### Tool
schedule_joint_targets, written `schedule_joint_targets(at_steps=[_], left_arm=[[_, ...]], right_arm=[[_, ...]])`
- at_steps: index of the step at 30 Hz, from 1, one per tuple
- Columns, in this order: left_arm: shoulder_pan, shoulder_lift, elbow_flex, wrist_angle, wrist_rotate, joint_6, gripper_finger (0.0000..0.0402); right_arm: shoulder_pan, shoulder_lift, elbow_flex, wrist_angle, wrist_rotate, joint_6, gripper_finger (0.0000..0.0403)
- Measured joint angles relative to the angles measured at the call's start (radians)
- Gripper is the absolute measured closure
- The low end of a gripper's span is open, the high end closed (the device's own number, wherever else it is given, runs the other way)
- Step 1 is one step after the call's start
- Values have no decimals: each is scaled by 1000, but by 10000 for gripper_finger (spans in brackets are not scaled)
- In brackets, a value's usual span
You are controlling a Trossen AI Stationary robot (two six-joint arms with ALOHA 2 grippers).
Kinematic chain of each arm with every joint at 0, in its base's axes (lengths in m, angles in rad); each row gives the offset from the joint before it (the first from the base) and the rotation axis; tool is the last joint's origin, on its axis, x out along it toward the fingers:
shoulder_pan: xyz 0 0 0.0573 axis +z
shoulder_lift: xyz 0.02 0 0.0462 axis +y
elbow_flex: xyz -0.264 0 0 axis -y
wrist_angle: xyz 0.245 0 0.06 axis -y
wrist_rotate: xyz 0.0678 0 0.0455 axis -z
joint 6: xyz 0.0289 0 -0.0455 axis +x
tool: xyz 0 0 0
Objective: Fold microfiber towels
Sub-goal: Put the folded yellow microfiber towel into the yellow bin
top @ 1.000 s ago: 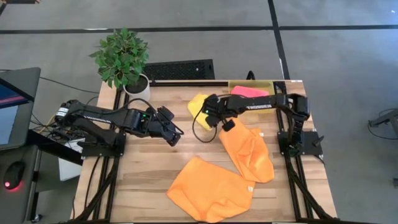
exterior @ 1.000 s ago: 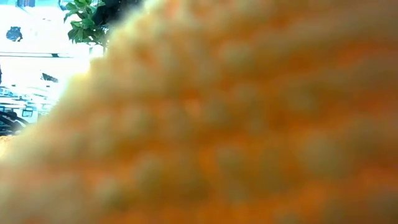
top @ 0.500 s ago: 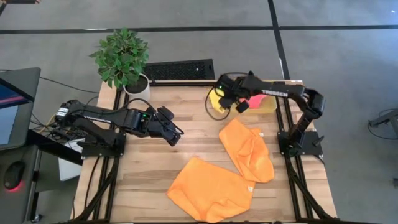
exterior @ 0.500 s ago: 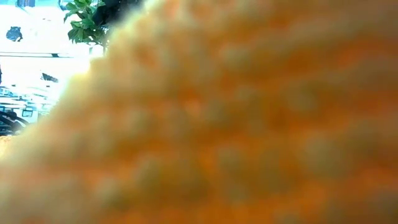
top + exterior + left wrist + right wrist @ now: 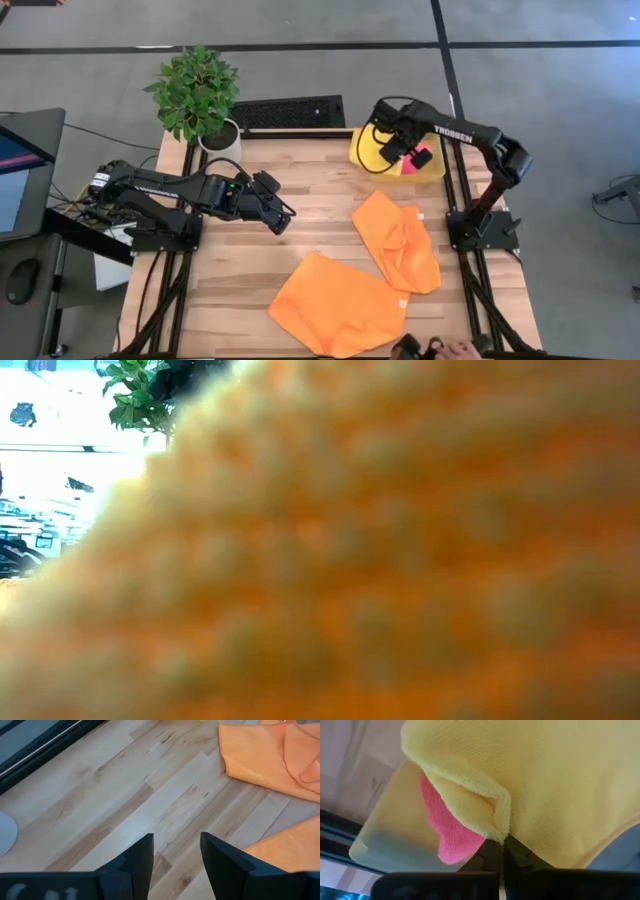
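Note:
My right gripper is shut on the bright yellow towel over the translucent yellow bin at the table's far right. The pink towel lies in that bin. One orange towel lies folded on the table's right side, and the other is spread flat near the front edge. My left gripper is open and empty above bare wood at the table's left middle. The low view is filled by orange cloth. My right gripper pinches a folded edge of the yellow towel between its two fingers, with more than one layer at the pinch. The cloth drapes slack around the fingers over the bin. I cannot tell whether its lower part rests in the bin.
A potted plant stands at the table's far left corner, and a black grille lies behind the far edge. A person's hand shows at the front edge. Bare wood lies between my left gripper and the orange towels.
My right gripper has gone from the table's middle toward the far right corner, carrying the yellow towel. The towel has left the table top and now sits over the bin. A hand has appeared at the front edge.

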Motion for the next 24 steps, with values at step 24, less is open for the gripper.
schedule_joint_targets(at_steps=[24], left_arm=[[0, 0, 0, 0, 0, 1, 248]], right_arm=[[-140, -3, -100, -65, 52, -44, 381]])
